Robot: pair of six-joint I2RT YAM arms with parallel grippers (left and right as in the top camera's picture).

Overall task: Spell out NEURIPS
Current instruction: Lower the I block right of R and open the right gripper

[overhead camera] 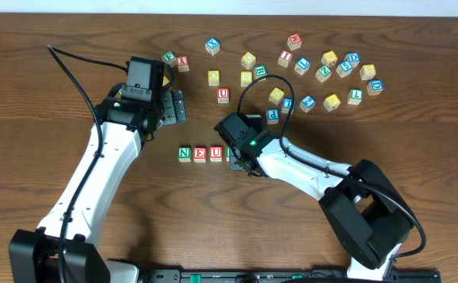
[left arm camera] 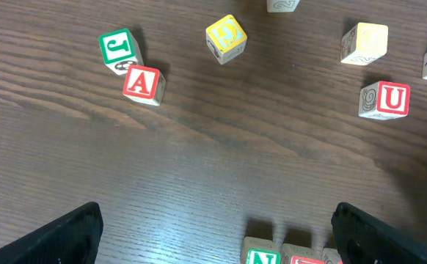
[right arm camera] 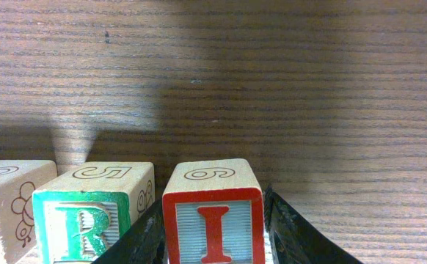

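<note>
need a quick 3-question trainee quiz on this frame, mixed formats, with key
1. True or false: the left gripper holds a cube.
2. Which cube stands between the fingers of the right gripper? A) P B) I C) A
3. Fill in: laid side by side so far are N, E, U, R and I; not yet laid: __ and __.
Key: 1 false, its jaws stand wide with nothing between. 2 B. 3 P, S.
</note>
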